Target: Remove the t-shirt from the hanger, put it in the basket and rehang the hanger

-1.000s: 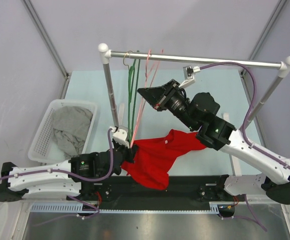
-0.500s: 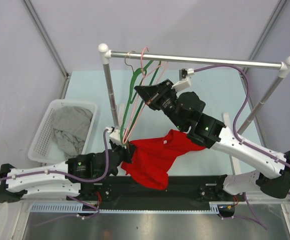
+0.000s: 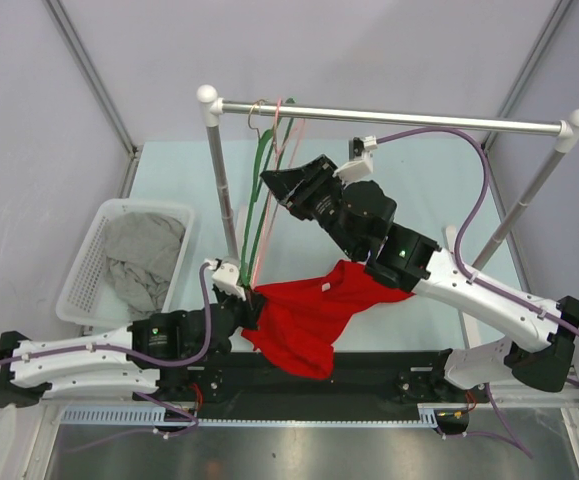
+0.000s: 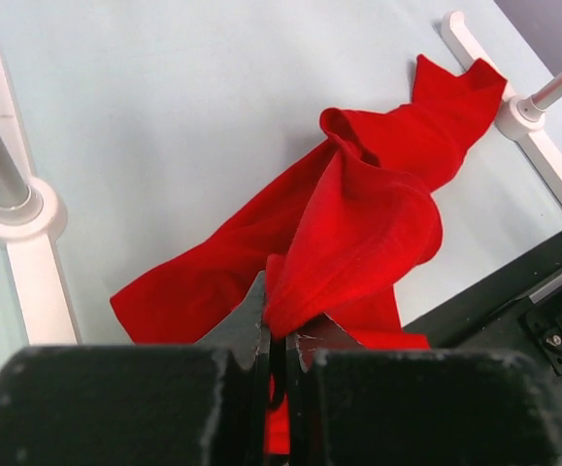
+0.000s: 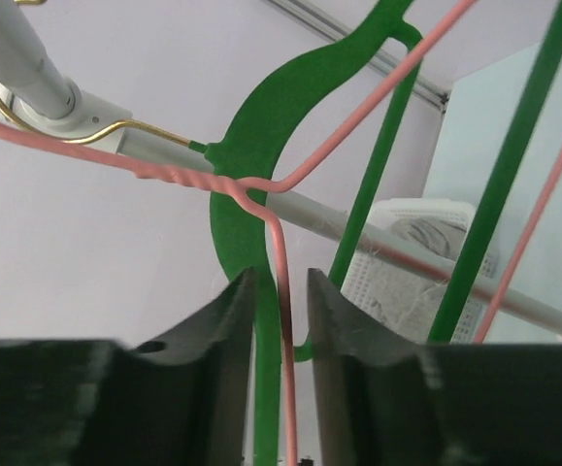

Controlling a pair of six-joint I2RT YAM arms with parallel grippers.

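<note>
Red t-shirt: crumpled on the pale green tabletop below the silver clothes rail, off both hangers, with one fold raised.
Left gripper: clamped on that raised fold, low beside the rail's left post.
Right gripper: just under the rail's left end, fingers parted.
Thin pink wire hanger: hooked near the rail's left end, its wire passing through the right gripper's gap.
Green plastic hanger: hooked beside the pink one.
</note>
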